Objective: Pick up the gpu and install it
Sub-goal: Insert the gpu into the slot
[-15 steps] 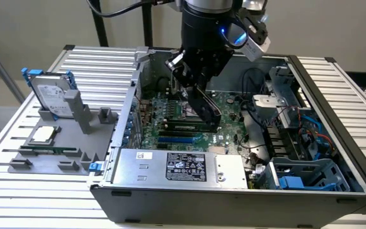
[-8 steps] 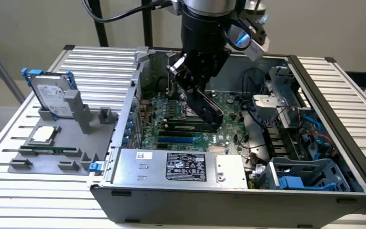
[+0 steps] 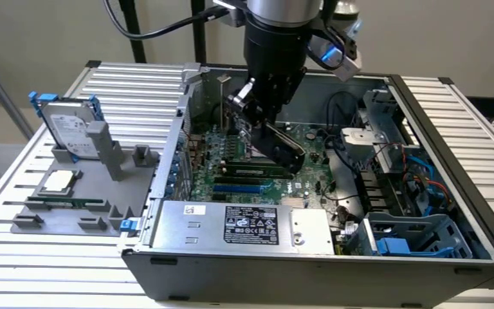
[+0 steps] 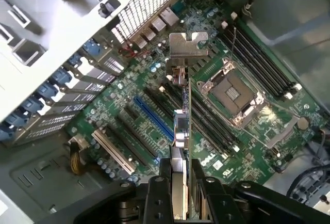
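My gripper (image 3: 262, 123) is inside the open computer case (image 3: 453, 167), shut on the gpu (image 3: 283, 149). The gpu is a thin dark card, held tilted a little above the green motherboard (image 3: 229, 172). In the wrist view the gpu (image 4: 181, 131) is seen edge-on, its silver bracket (image 4: 186, 44) at the far end. My gripper (image 4: 181, 185) clamps the card from both sides. The card hangs over the black slots between the blue slot (image 4: 153, 117) and the processor socket (image 4: 234, 97). Whether its edge touches a slot cannot be told.
A grey fixture (image 3: 33, 222) outside the case, at the exterior view's left, holds a silver hard drive (image 3: 67, 125) with blue rails and a narrow green stick (image 3: 71, 201). The power supply (image 3: 242, 225) fills the case's near side. Cables (image 3: 401, 167) and a blue cage (image 3: 410, 235) crowd its right.
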Action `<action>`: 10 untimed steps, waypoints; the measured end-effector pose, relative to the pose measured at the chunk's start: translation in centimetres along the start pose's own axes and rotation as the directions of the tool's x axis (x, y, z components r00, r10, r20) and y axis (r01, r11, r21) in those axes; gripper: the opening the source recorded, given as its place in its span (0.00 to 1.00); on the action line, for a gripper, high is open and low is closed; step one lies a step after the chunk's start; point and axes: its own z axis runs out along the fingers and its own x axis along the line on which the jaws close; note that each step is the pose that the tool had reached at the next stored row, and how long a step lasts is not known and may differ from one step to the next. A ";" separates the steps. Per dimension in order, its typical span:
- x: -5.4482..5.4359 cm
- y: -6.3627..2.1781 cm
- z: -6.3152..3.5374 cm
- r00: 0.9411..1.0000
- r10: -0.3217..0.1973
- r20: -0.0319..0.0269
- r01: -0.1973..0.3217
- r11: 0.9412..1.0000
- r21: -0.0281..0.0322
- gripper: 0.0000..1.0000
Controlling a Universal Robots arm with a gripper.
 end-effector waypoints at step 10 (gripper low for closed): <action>0.0 -0.03 0.76 0.983 -0.182 -0.007 0.182 0.983 -0.006 0.00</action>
